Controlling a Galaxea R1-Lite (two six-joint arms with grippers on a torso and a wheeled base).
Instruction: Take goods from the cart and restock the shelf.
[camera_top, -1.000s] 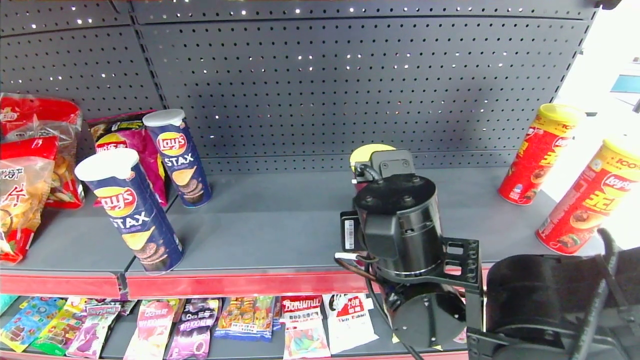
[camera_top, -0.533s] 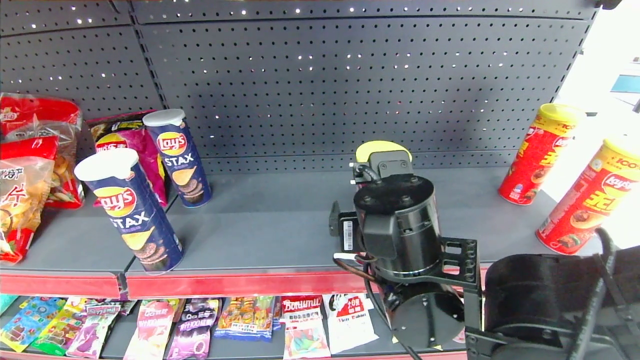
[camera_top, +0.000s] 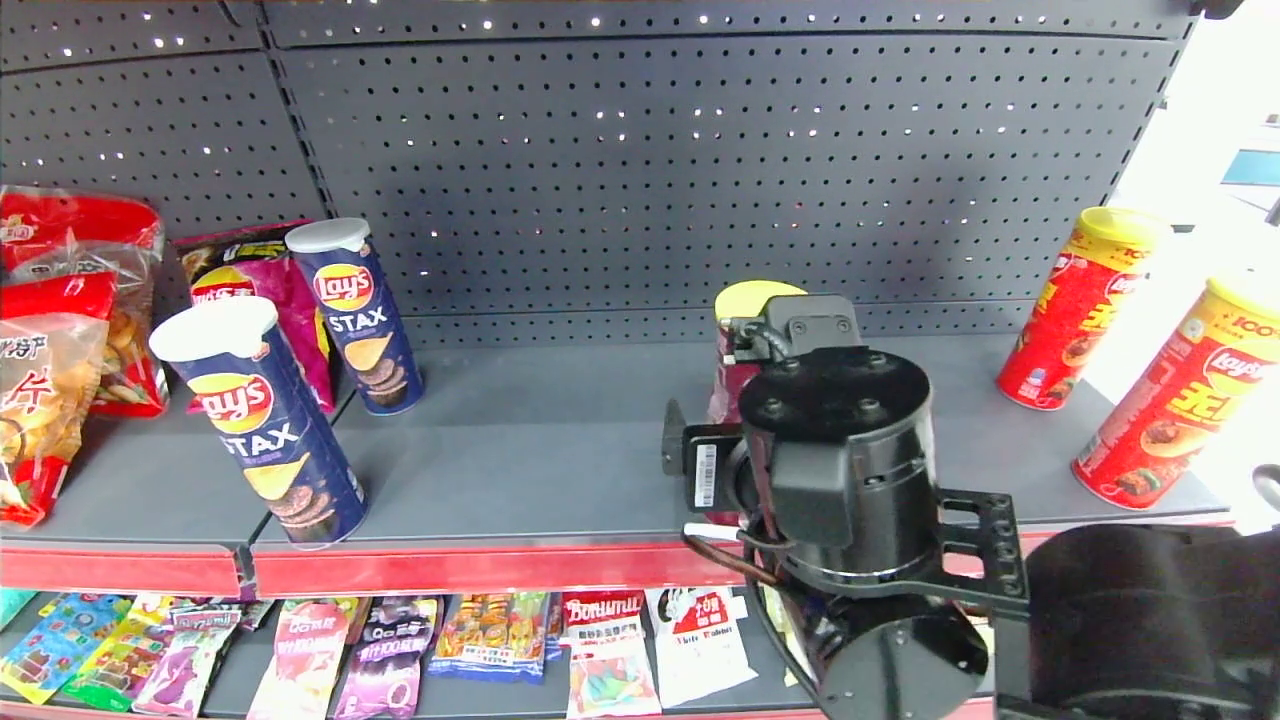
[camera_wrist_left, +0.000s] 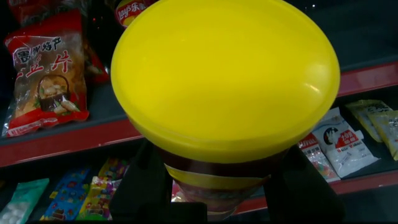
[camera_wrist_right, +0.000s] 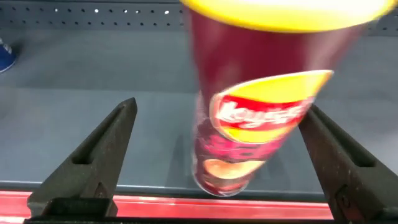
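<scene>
Left wrist view: can (camera_wrist_left: 224, 87) in L end effector (camera_wrist_left: 219, 177), grip prob. lid-hidden.

Logo print on near blue can (camera_top: 262, 425) and far blue can (camera_top: 355, 315) at left, on far red can (camera_top: 1080, 305) and near red can (camera_top: 1175, 395) at right; wording not given.

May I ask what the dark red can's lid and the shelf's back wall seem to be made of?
The lid looks like smooth yellow plastic: even colour, soft sheen. The back wall is probably thin sheet metal painted matt dark grey: flat, punched with regular rows of small holes, light showing through some.
</scene>
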